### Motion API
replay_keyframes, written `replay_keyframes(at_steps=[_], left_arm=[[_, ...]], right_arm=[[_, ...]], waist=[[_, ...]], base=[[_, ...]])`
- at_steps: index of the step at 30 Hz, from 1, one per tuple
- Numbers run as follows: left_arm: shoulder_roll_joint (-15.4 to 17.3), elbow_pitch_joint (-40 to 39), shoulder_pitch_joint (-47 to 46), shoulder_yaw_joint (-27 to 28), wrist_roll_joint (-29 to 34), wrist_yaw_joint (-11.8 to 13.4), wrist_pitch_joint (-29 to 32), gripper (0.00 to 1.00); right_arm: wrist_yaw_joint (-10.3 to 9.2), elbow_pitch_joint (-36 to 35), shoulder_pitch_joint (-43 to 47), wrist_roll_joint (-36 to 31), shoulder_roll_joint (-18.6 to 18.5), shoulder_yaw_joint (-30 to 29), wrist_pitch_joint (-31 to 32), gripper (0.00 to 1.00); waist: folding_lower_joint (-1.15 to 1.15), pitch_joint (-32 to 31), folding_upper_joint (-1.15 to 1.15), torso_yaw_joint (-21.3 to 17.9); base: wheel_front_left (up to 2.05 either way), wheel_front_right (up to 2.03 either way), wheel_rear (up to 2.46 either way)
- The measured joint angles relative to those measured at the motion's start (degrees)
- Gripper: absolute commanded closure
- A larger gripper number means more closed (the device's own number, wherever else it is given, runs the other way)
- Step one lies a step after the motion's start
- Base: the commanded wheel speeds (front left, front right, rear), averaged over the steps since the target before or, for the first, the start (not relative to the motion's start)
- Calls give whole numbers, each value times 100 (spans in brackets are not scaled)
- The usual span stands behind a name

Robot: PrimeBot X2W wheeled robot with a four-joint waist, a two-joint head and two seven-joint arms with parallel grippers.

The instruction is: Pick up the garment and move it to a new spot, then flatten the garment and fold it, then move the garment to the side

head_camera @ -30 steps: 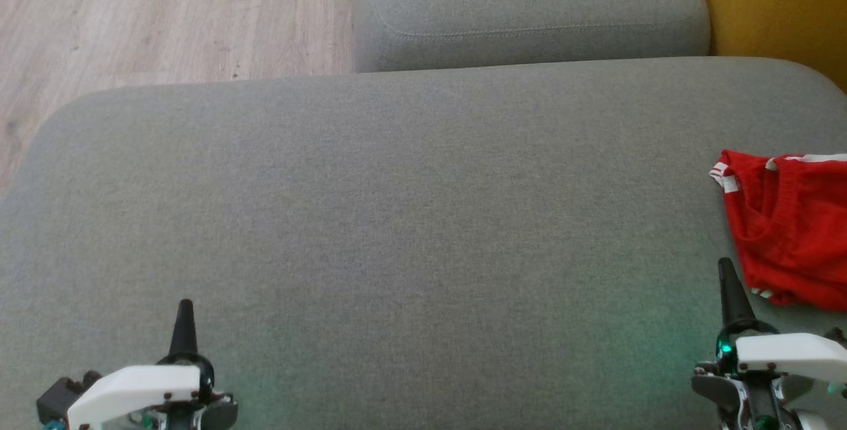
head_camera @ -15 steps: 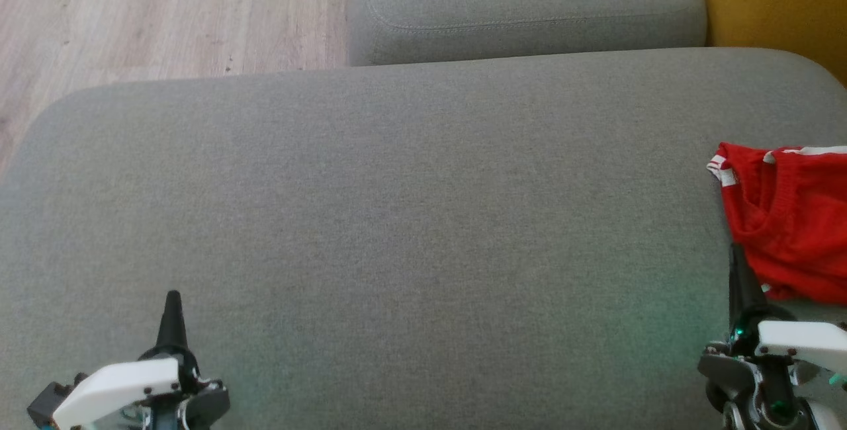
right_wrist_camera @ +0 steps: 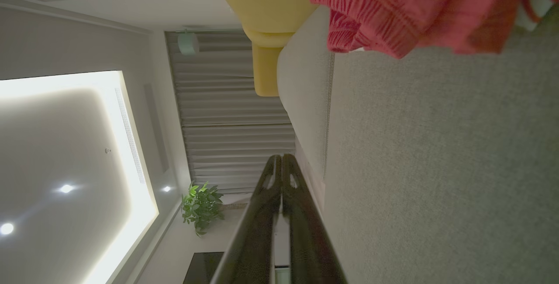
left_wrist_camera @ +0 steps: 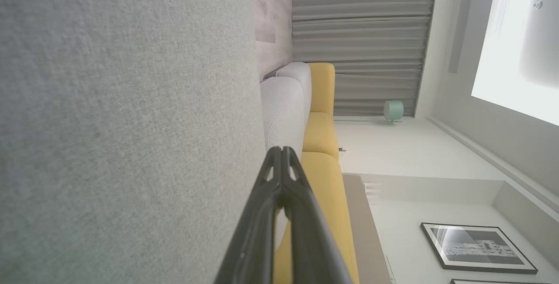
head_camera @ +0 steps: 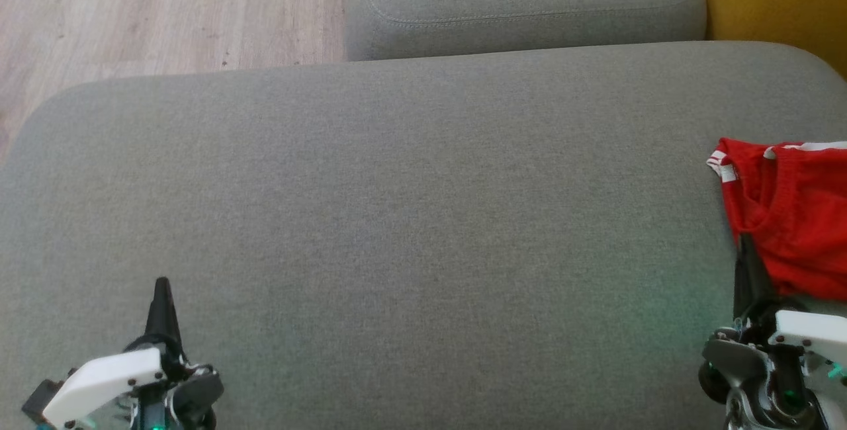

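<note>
The right tool (head_camera: 746, 248), its two long dark fingers pressed together with nothing between them, now has its tip drawn over the near left edge of the red garment with white trim (head_camera: 787, 218). In the picture from a second ago that tip sits just short of the garment's lower left corner, over bare cushion. Part of the shift belongs to the head camera, since the whole scene slides up the view, so only the closing gap between tip and cloth reads as the arm's own advance.

In the right wrist view the closed fingers (right_wrist_camera: 281, 159) point along the cushion. The garment (right_wrist_camera: 393, 8) hangs across the top of that view, off the line of the fingertips, showing a gathered hem. I cannot tell whether the tip touches the cloth.

The left tool (head_camera: 161, 288) is likewise closed and empty (left_wrist_camera: 281, 150). It drifts a little toward the left edge of the head view and stays well apart from the garment.

The garment lies folded in a compact bundle at the right end of the grey fabric sofa seat cushion (head_camera: 397, 218), partly cut off by the frame. Beyond lie a second grey cushion (head_camera: 523, 6), yellow upholstery (head_camera: 774, 0) and a pale wooden floor (head_camera: 132, 13).

My reading is that the job is finished: the garment is folded and set aside at the right, and both tools are closed and empty
</note>
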Motion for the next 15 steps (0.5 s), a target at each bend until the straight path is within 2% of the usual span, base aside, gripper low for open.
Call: replay_keyframes(at_steps=[15], left_arm=[[-3,0,-15,5,1,0,7,100]], right_arm=[[0,1,-1,0,0,-16,15,100]], waist=[[0,0,0,0]], base=[[0,0,0]])
